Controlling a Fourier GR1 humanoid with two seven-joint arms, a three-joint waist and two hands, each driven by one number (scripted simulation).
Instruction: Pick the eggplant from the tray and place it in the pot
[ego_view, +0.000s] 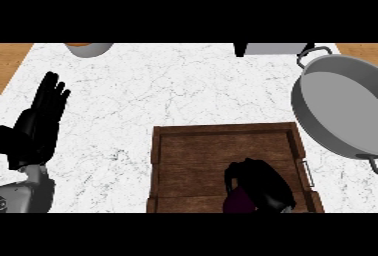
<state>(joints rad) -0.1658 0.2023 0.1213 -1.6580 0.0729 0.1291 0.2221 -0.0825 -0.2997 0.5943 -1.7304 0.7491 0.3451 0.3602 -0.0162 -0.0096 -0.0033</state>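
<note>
A dark purple eggplant (238, 202) lies at the near edge of the brown wooden tray (199, 150), mostly hidden. My right hand (260, 184) is over it with fingers curled round it. The grey pot (336, 107) with side handles stands to the right of the tray, its inside bare. My left hand (38, 120) rests open at the left edge, fingers pointing up, far from the tray.
A grey bowl-like rim (88, 48) shows at the counter's far left edge. A grey and black object (269, 48) sits at the far edge near the pot. White marble counter (148, 90) lies between my left hand and the tray.
</note>
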